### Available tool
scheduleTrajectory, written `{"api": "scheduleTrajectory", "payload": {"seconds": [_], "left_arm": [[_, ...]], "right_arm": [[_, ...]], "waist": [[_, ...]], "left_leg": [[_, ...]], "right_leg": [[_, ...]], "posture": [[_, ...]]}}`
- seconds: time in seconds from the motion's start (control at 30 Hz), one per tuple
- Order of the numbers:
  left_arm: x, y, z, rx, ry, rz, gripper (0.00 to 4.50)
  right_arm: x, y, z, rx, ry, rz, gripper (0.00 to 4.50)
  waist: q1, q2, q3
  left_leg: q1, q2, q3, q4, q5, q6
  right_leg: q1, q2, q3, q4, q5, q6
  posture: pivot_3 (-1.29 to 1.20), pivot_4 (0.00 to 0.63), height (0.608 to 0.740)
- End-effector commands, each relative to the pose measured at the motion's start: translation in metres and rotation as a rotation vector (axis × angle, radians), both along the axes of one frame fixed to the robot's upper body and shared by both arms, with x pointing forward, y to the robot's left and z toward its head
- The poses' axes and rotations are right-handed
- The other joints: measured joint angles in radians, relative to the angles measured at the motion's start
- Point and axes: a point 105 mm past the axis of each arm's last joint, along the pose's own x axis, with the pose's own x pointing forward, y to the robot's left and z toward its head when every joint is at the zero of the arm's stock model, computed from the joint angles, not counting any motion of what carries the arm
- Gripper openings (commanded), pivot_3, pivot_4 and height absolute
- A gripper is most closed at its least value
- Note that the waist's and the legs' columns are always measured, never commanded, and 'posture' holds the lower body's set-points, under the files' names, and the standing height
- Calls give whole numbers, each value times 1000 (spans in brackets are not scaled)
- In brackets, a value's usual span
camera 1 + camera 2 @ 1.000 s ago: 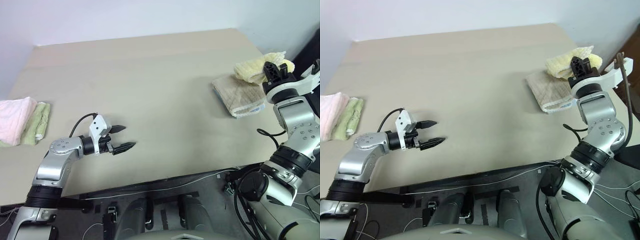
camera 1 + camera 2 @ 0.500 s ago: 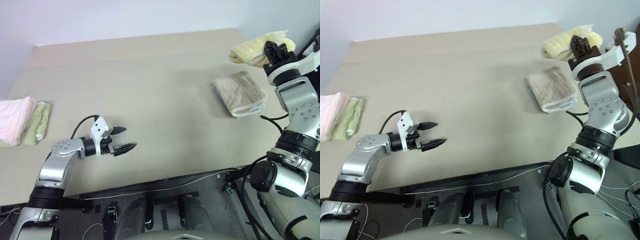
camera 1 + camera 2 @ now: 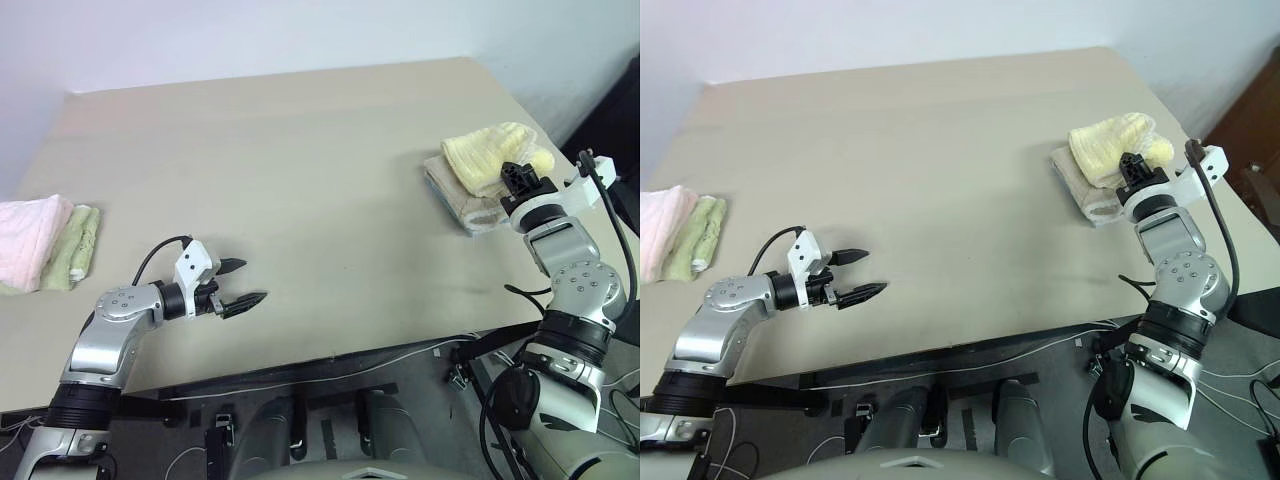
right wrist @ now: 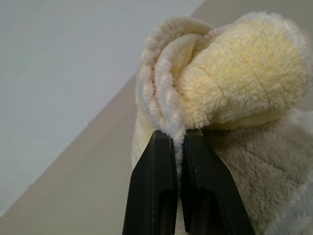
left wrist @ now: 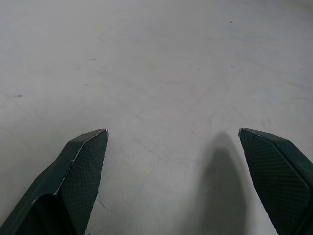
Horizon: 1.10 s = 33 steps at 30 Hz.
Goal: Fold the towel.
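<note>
Since the earlier frames, we saw the right gripper (image 3: 516, 178) lift the bunched pale yellow terry-cloth towel (image 3: 488, 157) clear, then bring it back down onto the folded beige waffle-textured towel (image 3: 460, 203) near the beige desk's (image 3: 300, 170) right edge. In the head views, the left gripper (image 3: 238, 284) hovered low over bare desk, jaws wide apart; a pink towel (image 3: 28, 240) and a light green towel (image 3: 75, 247) lay far left. In the left wrist view, we saw its fingertips (image 5: 83, 161) well separated. In the right wrist view, the jaws were clamped on the yellow towel's hem.
</note>
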Motion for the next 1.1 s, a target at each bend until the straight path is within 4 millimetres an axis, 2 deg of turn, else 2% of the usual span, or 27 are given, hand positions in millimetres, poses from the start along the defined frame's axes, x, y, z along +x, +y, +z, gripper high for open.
{"api": "scheduleTrajectory", "payload": {"seconds": [0.03, 0.13, 0.3, 0.5, 0.73, 0.9, 0.93, 1.1], "left_arm": [[2, -1, 9, 3, -35, -8, 4500], [4, -2, 8, 4, -32, -8, 4500], [5, -5, 6, -3, -28, -12, 4500], [4, -9, 2, 3, -22, -25, 4500], [5, -8, 3, -4, -20, -21, 4500], [1, -3, 5, -19, -3, -12, 4500], [2, -2, 6, -17, -6, -5, 4500], [5, 1, 9, -19, -23, 17, 4500]], "right_arm": [[-9, -9, 3, 8, -6, -22, 45], [-16, -13, -5, 49, 27, -16, 45], [-27, -17, -6, 125, 48, -5, 45], [-30, -23, -15, 234, 101, -22, 45], [-28, -17, -24, 199, 161, -1, 45], [-24, -8, -14, 185, 121, 52, 1335], [-24, -8, -12, 186, 113, 57, 1714], [-30, -19, -4, 192, 77, 61, 3342]], "waist": [[1, 0, 0], [4, 0, 0], [4, 0, 0], [3, 0, 0], [3, 0, 0], [2, 0, 0], [2, 0, 0], [3, 0, 0]], "left_leg": [[0, 0, 0, 0, 0, 0], [0, 0, 0, 0, 0, 0], [0, 0, 0, 0, 0, 0], [0, 0, 0, 0, 0, 0], [0, 0, 0, 1, 1, 2], [1, 0, 0, 1, 1, 2], [1, 0, 0, 1, 1, 2], [1, 0, 0, 2, 1, 3]], "right_leg": [[0, 0, 0, 0, 0, 0], [1, 0, 0, -1, 0, 0], [1, 0, 0, 0, 0, 0], [1, 0, 0, 0, 0, 0], [1, 0, 0, 0, 0, 0], [2, 0, 0, 0, 0, 0], [2, 0, 0, 0, 0, 0], [2, 0, 0, 0, 0, 0]], "posture": [[0, 150, 740], [0, 150, 740], [0, 150, 740], [0, 150, 740], [0, 150, 740], [0, 150, 740], [0, 150, 740], [0, 150, 740]]}}
